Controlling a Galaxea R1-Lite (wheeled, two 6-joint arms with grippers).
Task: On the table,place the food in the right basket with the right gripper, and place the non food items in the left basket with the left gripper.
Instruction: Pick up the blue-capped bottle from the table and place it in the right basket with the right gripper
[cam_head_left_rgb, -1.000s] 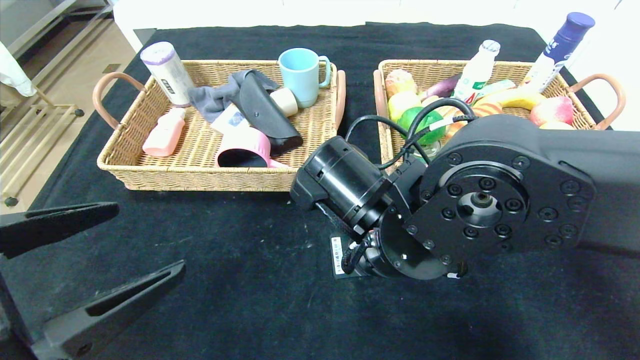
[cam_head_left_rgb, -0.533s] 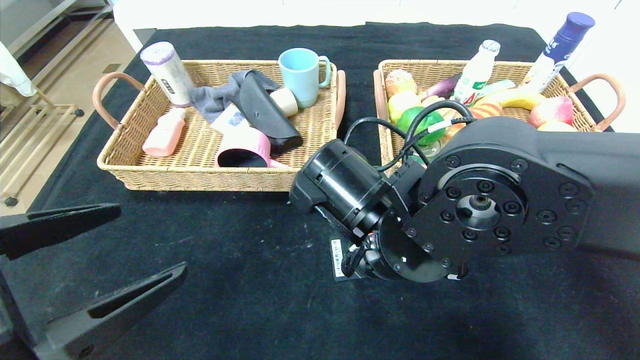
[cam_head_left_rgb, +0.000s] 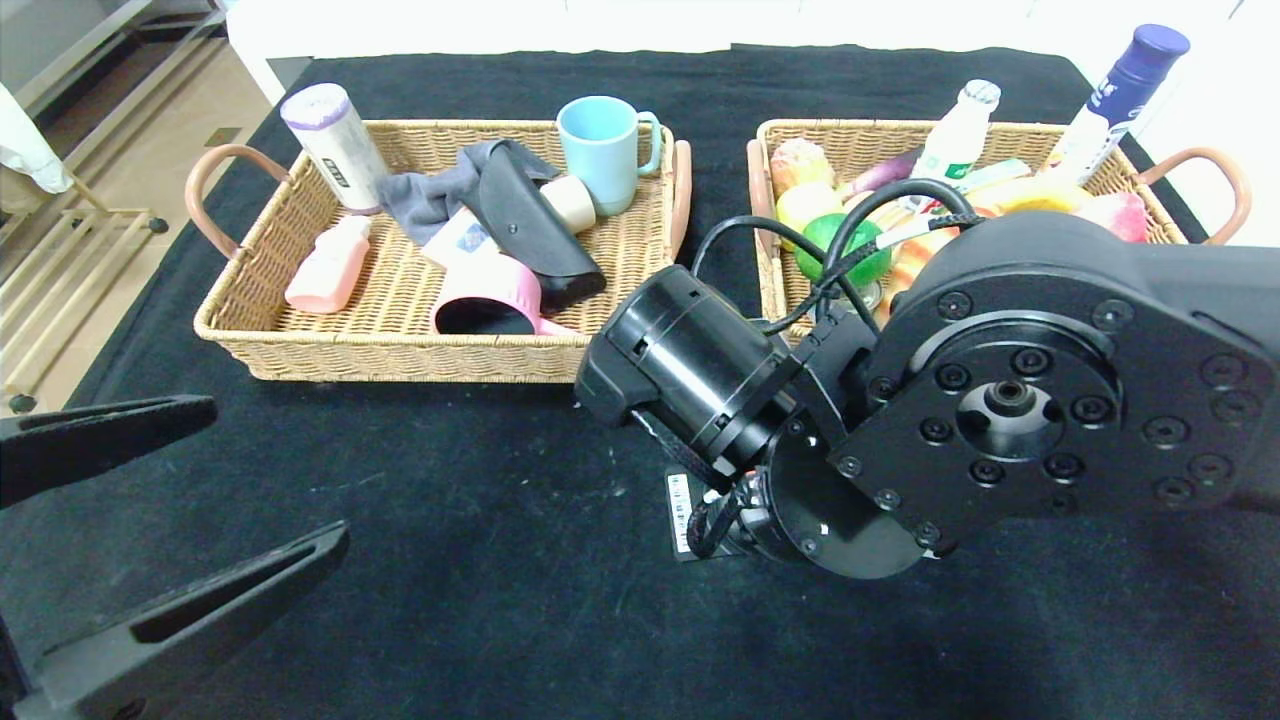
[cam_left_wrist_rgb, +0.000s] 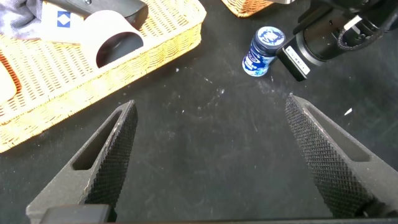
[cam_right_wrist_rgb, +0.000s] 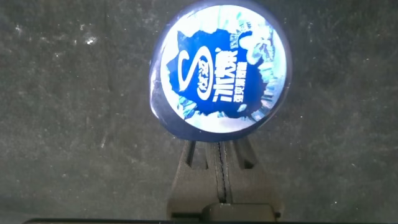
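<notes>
beside blue can (cam_right_wrist_rgb: 221, 68), right tool (cam_right_wrist_rgb: 222, 163) closed, pointing down.

Two woven wicker baskets, the left basket (cam_head_left_rgb: 400, 320) and the right basket (cam_head_left_rgb: 870, 140), sit on a matt black cloth-covered table (cam_head_left_rgb: 500, 560) flecked with pale lint. In front of the right basket, a blue-and-white tub (cam_left_wrist_rgb: 262, 51) has a glossy printed lid. The left gripper (cam_left_wrist_rgb: 211, 155) has rough, cross-hatched matt black fingers (cam_left_wrist_rgb: 317, 149).

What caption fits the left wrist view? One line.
Open left tool hovers over black table; blue-and-white container stands beyond.
</notes>
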